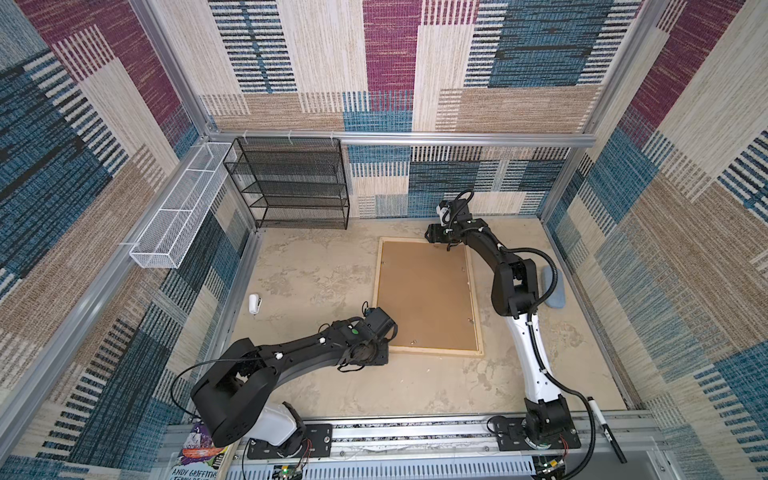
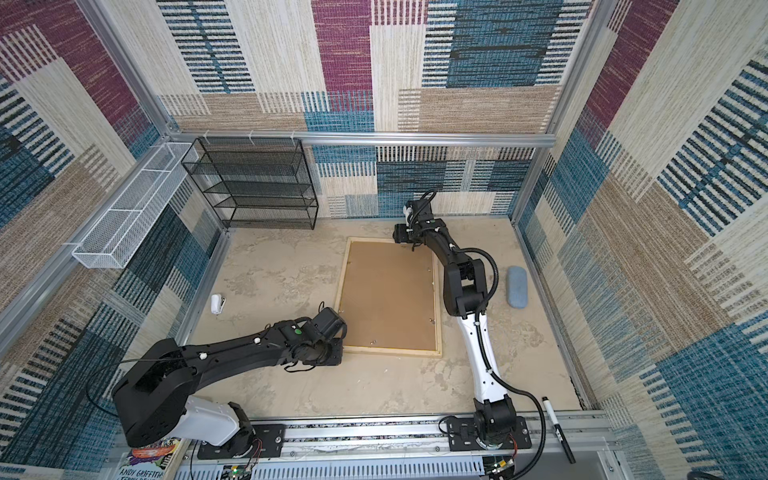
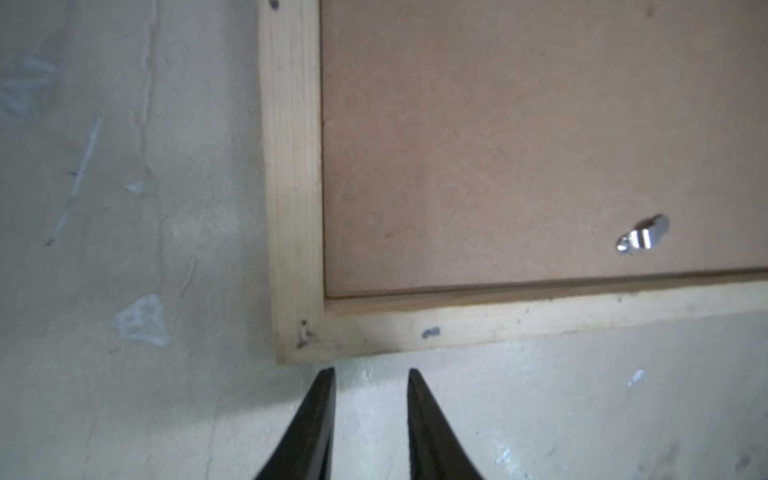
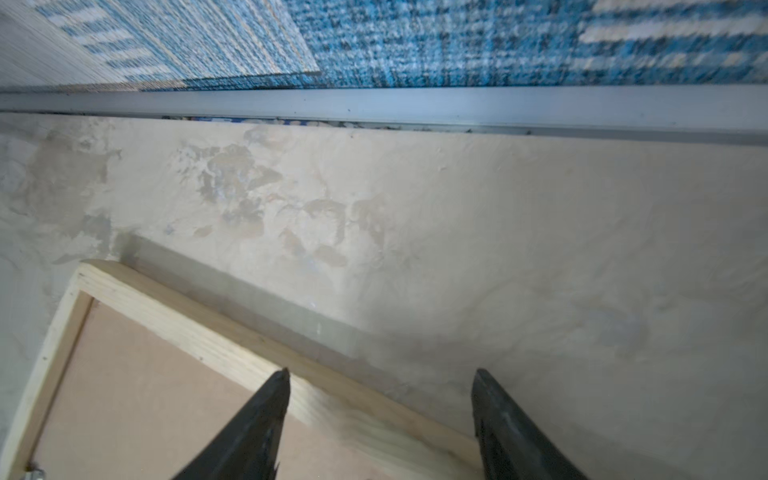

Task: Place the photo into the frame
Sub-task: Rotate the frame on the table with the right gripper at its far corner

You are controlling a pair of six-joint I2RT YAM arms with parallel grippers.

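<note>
The frame (image 1: 436, 352) lay flat on the sandy table (image 1: 316, 266) with its back side up. A brown board (image 1: 428, 291) filled the inside of it, between the pale wood rails. The photo did not show in any view, so I could not tell where it was. The left gripper (image 3: 370, 374) hung over the table just off the frame's near left corner. Its two black fingers (image 3: 316, 415) were a little way apart with nothing between them. A small shiny clip (image 3: 643, 240) sat on the board near that same corner. The right gripper (image 4: 380, 374) was at the frame's far right corner, with its fingers spread wide and nothing held. One finger was over the frame's edge and the other was over bare table beside the frame. A black wire rack (image 1: 291, 183) stood past the frame's far left corner. A blue case (image 1: 555, 286) lay to the right of the frame, and a small white thing (image 1: 254, 303) lay to its left.
</note>
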